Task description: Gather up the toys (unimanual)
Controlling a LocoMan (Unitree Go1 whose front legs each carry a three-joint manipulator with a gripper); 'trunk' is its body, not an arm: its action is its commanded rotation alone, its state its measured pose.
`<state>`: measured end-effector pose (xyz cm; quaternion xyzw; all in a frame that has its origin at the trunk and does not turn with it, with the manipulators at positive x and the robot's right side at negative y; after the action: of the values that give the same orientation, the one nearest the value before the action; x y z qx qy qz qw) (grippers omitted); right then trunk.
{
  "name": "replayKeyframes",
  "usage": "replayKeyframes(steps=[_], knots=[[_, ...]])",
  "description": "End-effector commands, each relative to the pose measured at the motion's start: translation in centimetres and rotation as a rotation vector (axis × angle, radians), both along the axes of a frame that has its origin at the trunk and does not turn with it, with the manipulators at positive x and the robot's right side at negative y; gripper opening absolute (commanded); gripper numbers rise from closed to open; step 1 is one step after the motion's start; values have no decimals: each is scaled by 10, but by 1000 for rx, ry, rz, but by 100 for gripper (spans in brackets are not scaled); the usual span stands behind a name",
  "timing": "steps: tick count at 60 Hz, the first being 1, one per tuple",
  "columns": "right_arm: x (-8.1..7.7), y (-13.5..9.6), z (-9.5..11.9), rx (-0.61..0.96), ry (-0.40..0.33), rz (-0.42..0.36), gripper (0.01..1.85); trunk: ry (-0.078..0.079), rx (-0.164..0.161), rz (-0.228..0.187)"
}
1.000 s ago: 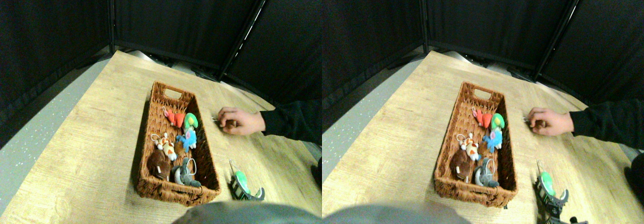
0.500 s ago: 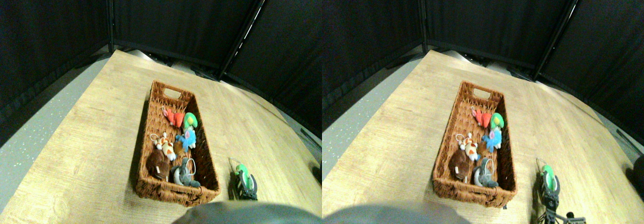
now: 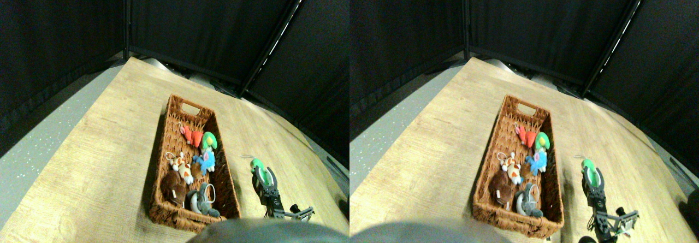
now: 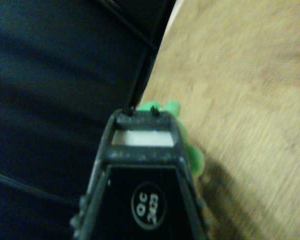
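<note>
A long brown wicker basket (image 3: 164, 144) lies on the wooden table and holds several toys: red (image 3: 190, 136), green (image 3: 208, 140), blue (image 3: 206, 160), white-orange (image 3: 182, 169), brown (image 3: 171, 186) and grey (image 3: 201, 199). To the right of the basket, my right gripper (image 3: 261, 173) reaches in from the lower right. Its jaws are closed around another green toy (image 3: 256, 165), which sticks out past the tip. In the wrist view this green toy (image 4: 165, 107) shows just beyond the dark jaw frame of the gripper (image 4: 142, 114), with its shadow on the wood.
The wooden table (image 3: 98, 144) ends at a grey floor strip (image 3: 38, 150) on the left. Black curtains (image 3: 191, 24) close off the back and right. Bare wood lies between the basket and the gripper.
The person's hand that rested to the right of the basket is gone. The whole view has shifted. My gripper with the green toy has moved up and away from the table's near edge.
</note>
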<state>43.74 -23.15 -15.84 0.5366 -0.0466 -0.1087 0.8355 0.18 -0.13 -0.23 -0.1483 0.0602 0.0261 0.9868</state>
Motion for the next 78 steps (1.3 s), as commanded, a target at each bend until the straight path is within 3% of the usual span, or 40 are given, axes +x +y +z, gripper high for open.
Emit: replayKeyframes(steps=[1, 12, 16, 28, 47, 63, 78], knots=[[6, 12, 19, -6, -40, 53, 6, -27, -25, 18], [16, 31, 35, -79, -10, 153, 6, -39, -52, 55], [15, 39, 39, -83, -5, 136, 6, -40, -60, 69], [22, 65, 49, -76, 18, 217, 6, -48, -91, 107], [29, 111, 57, -46, 61, 401, 6, -53, -134, 159], [28, 125, 50, -33, 69, 418, 6, -51, -145, 186], [29, 124, 43, -14, 83, 412, 6, -43, -144, 179]])
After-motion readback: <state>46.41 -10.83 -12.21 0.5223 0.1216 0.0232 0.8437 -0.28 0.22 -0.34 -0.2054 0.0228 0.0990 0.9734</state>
